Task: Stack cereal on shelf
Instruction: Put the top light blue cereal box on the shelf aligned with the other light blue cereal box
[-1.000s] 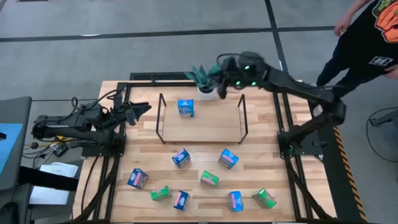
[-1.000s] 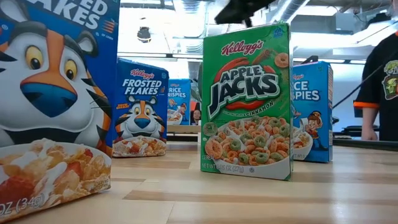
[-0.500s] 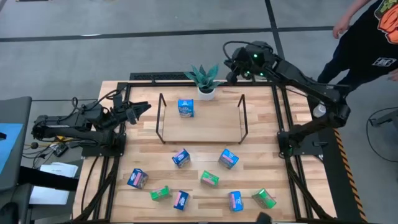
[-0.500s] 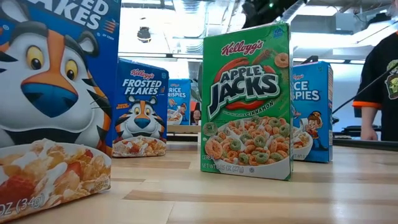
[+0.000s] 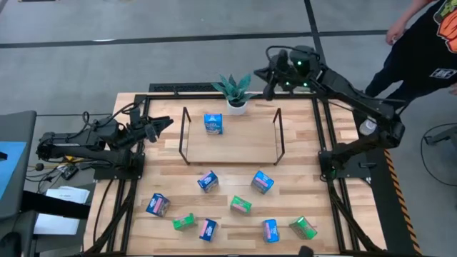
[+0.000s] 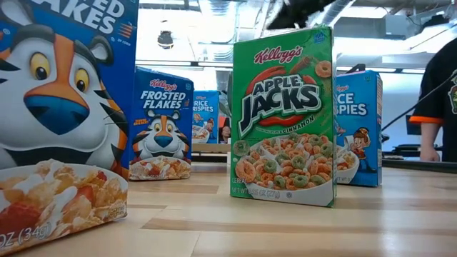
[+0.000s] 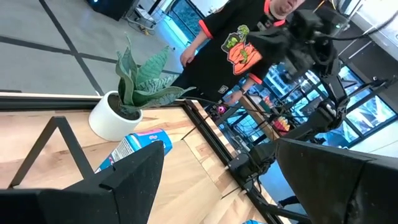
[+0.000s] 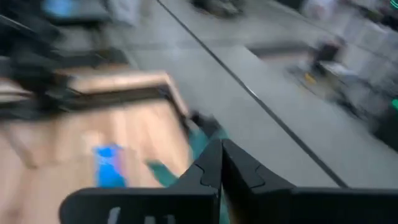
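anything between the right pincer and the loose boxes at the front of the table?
Yes. The right pincer hovers behind the shelf, beside the potted plant. The shelf, holding one blue box, lies between it and the loose boxes.

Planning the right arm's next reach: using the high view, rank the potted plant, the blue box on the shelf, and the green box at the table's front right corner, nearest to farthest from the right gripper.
1. Potted plant, just beside the right gripper, behind the shelf.
2. Blue box, on the shelf's back left.
3. Green box, far off at the table's front right corner.

blue cereal (image 5: 213, 123), light-wood shelf (image 5: 232, 146) — black-framed
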Robot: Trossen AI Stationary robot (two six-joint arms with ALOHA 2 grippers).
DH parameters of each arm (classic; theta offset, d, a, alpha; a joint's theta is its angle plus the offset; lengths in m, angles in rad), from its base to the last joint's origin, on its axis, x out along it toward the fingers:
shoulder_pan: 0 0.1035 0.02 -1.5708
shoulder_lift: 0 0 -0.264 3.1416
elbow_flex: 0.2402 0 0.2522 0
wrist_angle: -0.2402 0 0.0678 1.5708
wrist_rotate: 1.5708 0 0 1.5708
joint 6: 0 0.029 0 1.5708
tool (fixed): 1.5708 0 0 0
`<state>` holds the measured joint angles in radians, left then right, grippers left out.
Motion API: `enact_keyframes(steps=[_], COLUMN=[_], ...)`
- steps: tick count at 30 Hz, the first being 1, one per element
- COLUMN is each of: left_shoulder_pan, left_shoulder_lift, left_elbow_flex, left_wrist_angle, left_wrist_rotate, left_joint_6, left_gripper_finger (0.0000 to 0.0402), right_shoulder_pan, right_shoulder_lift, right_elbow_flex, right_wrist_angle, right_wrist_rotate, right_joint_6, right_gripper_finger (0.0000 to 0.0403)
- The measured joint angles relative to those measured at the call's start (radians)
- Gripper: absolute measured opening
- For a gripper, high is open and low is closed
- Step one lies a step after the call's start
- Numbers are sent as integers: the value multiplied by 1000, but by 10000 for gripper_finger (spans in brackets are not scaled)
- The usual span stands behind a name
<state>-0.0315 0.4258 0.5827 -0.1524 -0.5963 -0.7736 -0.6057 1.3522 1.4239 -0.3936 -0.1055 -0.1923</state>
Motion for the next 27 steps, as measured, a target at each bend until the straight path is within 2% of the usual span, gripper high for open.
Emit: enact_keyframes(steps=[5, 9, 14, 18, 21, 27], left_shoulder_pan=[0, 0, 0, 0, 0, 0], left_shoulder_lift=[0, 0, 0, 0, 0, 0], left_elbow_flex=[0, 0, 0, 0, 0, 0], left_wrist_angle=[-1, -35, -66, -69, -69, -85], left_wrist_rotate=[0, 0, -6, -15, -14, -11], left_joint_6=[3, -6, -92, -104, -104, -99], left_gripper_finger=[300, 300, 300, 300, 300, 300], right_shoulder_pan=[-12, -8, -1, 0, 13, 63], right_shoulder_lift=[-31, -38, -39, -41, -64, -168], right_elbow_flex=[0, 0, 0, 0, 0, 0], right_wrist_angle=[-164, -251, -326, -413, -457, -481], right_wrist_rotate=[115, 251, 396, 397, 335, 319], right_joint_6=[16, 34, 62, 61, 65, 131], right_gripper_finger=[13, 26, 31, 19, 14, 30])
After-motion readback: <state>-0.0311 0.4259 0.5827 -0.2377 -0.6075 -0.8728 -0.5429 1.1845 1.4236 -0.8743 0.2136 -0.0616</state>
